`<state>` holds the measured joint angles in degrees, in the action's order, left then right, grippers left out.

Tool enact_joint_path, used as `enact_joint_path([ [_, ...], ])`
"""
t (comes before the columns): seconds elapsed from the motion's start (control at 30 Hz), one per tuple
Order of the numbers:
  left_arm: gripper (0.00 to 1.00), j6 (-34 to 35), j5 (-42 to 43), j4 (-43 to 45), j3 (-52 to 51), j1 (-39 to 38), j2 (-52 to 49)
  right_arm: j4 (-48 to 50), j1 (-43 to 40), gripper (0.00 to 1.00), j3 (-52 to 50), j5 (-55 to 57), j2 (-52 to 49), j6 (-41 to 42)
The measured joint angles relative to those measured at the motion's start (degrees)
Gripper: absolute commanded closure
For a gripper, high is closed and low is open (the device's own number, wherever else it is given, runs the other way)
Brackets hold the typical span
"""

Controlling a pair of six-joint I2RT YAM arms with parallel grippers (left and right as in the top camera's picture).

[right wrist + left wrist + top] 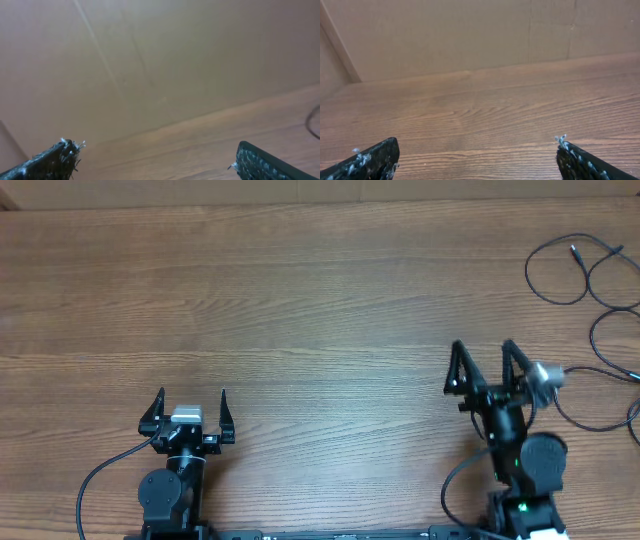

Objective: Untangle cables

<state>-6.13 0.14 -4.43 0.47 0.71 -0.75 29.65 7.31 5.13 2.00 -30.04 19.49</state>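
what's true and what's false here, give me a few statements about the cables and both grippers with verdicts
1. The cables lie at the far right of the table. True.
2. The left gripper is shut on a cable. False: its jaws stand open and hold nothing.
3. The right gripper is open. True.
4. The cables lie between the two grippers. False: they lie to the right of the right gripper.
5. The left wrist view shows a cable ahead. False: only bare wood and a wall.
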Motion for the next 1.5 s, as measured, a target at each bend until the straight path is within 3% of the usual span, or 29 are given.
enact_joint_path([
  [0.13,0.00,0.02,0.00,0.02,0.00,0.00,0.00,-0.09,-0.48,0.00,-3.72,1.68,5.29,0.02],
  [0.77,0.00,0.02,0.00,0.02,0.00,0.00,0.00,-32.72,-1.29,0.00,-4.07,6.58,20.94,-0.04],
  [1.5,0.01,0.02,0.00,0.00,0.00,0.00,0.00,-33.73,-1.29,0.00,-4.07,5.92,29.35,-2.80],
])
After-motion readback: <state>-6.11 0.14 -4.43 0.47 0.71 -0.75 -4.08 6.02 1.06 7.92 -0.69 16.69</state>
